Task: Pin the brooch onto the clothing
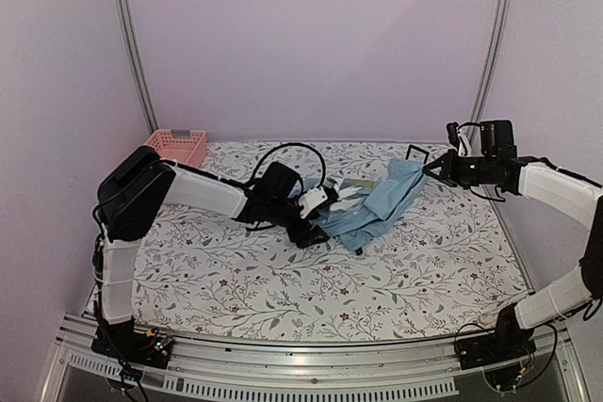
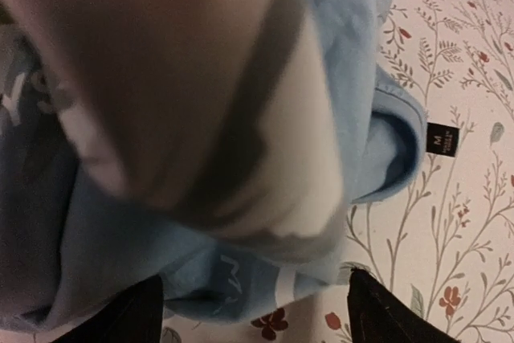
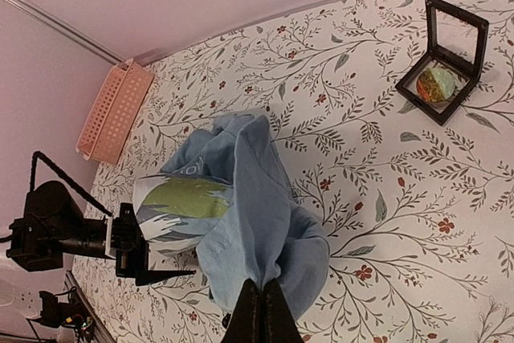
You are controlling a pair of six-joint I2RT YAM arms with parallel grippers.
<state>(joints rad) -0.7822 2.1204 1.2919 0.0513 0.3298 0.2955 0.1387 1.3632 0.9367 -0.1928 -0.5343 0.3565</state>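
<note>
The clothing, a light blue T-shirt, lies bunched mid-table. Its green and grey print shows in the right wrist view. My right gripper is shut on a pinched edge of the shirt and holds that end lifted. My left gripper stands open at the shirt's other end. A blue fold lies between its dark fingers, and a sliver of tablecloth shows beside the right one. The brooch, round, orange and green, sits in an open black case at the back, apart from both grippers.
A pink basket stands at the table's back left corner. The flowered tablecloth covers the table. A black size tag marked M lies at the shirt's edge. Metal frame posts rise behind.
</note>
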